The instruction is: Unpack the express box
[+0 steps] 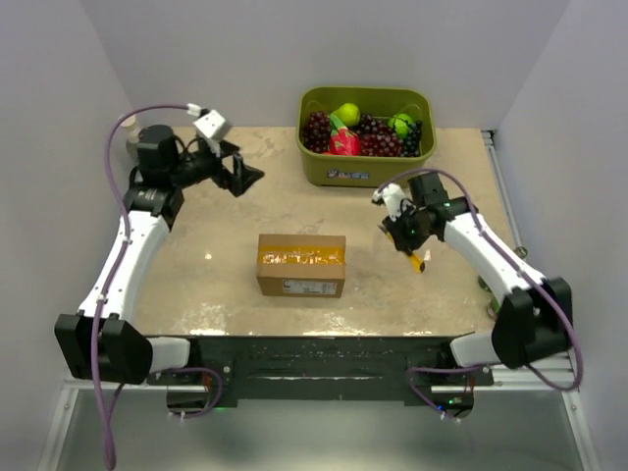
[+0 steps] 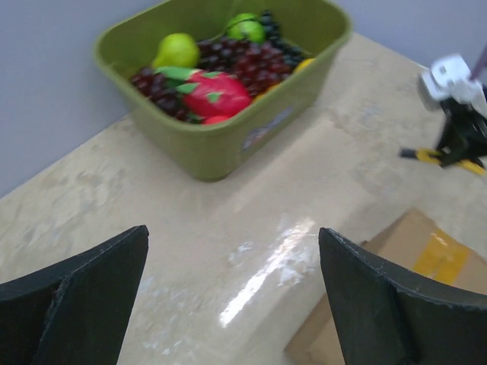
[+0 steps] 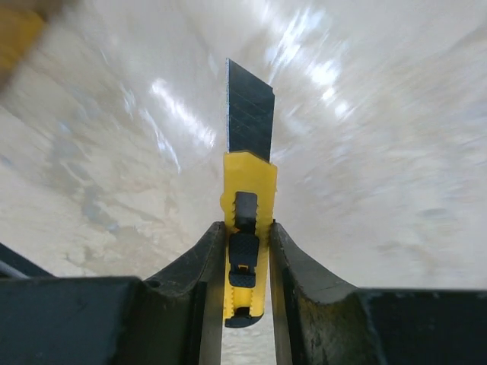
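Observation:
The express box (image 1: 301,265), a brown carton with yellowish tape along its top seam and a white label on its near side, lies closed at the table's middle; one corner of it (image 2: 411,258) shows in the left wrist view. My right gripper (image 1: 412,247) hovers to the box's right, shut on a yellow utility knife (image 3: 249,182) with its dark blade extended toward the table. The gripper's own view has the jaws (image 3: 245,226) pressed against both sides of the knife handle. My left gripper (image 1: 250,177) hangs open and empty above the table, back left of the box.
A green plastic bin (image 1: 365,172) with grapes, a pear and other fruit stands at the back, between the arms; its wall (image 2: 221,144) faces the left wrist camera. Side walls close the table in on the left and right.

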{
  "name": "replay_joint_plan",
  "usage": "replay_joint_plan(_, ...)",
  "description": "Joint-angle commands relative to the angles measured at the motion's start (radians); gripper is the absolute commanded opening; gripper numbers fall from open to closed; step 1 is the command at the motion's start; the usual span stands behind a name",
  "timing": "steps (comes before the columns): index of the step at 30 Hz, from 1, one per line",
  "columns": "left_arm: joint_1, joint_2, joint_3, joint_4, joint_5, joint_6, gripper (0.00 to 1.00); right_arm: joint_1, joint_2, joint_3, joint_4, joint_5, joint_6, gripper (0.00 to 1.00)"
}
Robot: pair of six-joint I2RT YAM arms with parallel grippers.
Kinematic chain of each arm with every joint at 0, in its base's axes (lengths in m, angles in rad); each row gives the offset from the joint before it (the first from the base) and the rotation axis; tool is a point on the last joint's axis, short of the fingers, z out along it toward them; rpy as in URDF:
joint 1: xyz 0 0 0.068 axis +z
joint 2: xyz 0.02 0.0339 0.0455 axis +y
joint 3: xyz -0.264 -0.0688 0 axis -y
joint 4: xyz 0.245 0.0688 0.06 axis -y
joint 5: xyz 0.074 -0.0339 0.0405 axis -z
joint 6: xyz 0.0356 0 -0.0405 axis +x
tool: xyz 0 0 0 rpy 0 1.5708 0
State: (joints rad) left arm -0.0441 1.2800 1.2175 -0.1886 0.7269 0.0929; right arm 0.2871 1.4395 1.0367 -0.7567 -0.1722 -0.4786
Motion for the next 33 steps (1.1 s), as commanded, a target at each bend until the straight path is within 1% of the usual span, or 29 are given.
replay_joint_plan(1, -0.144, 0.005, 0.085, -0.057, 0.144, 0.044, 0.98, 0.066, -0.204, 0.170, -0.021, -0.033, -0.124, 0.08)
replay_joint_plan(2, -0.193, 0.008, 0.088, -0.046, 0.140, 0.016, 0.99, 0.108, -0.259, 0.180, 0.014, -0.020, -0.170, 0.08)
replay_joint_plan(4, -0.229, 0.034, 0.115, 0.018, 0.147, -0.043, 0.99, 0.161, -0.310, 0.177, 0.077, 0.069, -0.216, 0.08)
replay_joint_plan(5, -0.255, 0.048, 0.129, 0.046, 0.179, -0.127, 0.99, 0.205, -0.327, 0.174, 0.138, 0.100, -0.266, 0.08)
replay_joint_plan(6, -0.266, 0.062, 0.145, 0.101, 0.198, -0.162, 0.98, 0.225, -0.349, 0.171, 0.163, 0.124, -0.294, 0.08)
replay_joint_plan(7, -0.283, 0.091, 0.186, 0.115, 0.215, -0.182, 0.98, 0.240, -0.352, 0.169, 0.184, 0.169, -0.325, 0.08)
replay_joint_plan(8, -0.321, 0.105, 0.209, 0.117, 0.236, -0.183, 0.98, 0.268, -0.356, 0.169, 0.235, 0.204, -0.377, 0.08)
replay_joint_plan(10, -0.376, 0.136, 0.266, 0.101, 0.267, -0.164, 0.97, 0.282, -0.366, 0.171, 0.275, 0.246, -0.434, 0.08)
replay_joint_plan(11, -0.391, 0.145, 0.281, 0.091, 0.278, -0.145, 0.95, 0.293, -0.370, 0.174, 0.304, 0.250, -0.495, 0.08)
replay_joint_plan(13, -0.434, 0.162, 0.307, 0.081, 0.289, -0.130, 0.95, 0.310, -0.383, 0.163, 0.341, 0.270, -0.555, 0.08)
replay_joint_plan(15, -0.459, 0.174, 0.315, 0.063, 0.299, -0.098, 0.92, 0.328, -0.387, 0.158, 0.375, 0.296, -0.630, 0.07)
replay_joint_plan(16, -0.482, 0.177, 0.315, 0.060, 0.296, -0.097, 0.91, 0.331, -0.387, 0.160, 0.379, 0.298, -0.646, 0.07)
replay_joint_plan(17, -0.494, 0.177, 0.313, 0.057, 0.258, -0.066, 0.90, 0.340, -0.386, 0.163, 0.388, 0.300, -0.660, 0.07)
replay_joint_plan(19, -0.520, 0.180, 0.306, 0.051, 0.195, -0.052, 0.90, 0.345, -0.384, 0.180, 0.393, 0.292, -0.660, 0.07)
replay_joint_plan(20, -0.523, 0.180, 0.303, 0.054, 0.087, -0.053, 0.92, 0.356, -0.387, 0.186, 0.389, 0.284, -0.657, 0.07)
replay_joint_plan(23, -0.527, 0.188, 0.306, 0.055, -0.001, -0.052, 0.94, 0.377, -0.398, 0.195, 0.388, 0.281, -0.667, 0.06)
replay_joint_plan(25, -0.524, 0.189, 0.304, 0.063, -0.011, -0.055, 0.94, 0.386, -0.407, 0.188, 0.390, 0.281, -0.681, 0.06)
replay_joint_plan(28, -0.525, 0.194, 0.297, 0.092, 0.012, -0.076, 0.94, 0.400, -0.429, 0.152, 0.422, 0.292, -0.721, 0.07)
replay_joint_plan(30, -0.527, 0.203, 0.294, 0.120, 0.025, -0.113, 0.94, 0.411, -0.441, 0.135, 0.442, 0.293, -0.741, 0.06)
replay_joint_plan(33, -0.528, 0.222, 0.300, 0.127, 0.045, -0.116, 0.91, 0.426, -0.433, 0.143, 0.462, 0.298, -0.736, 0.06)
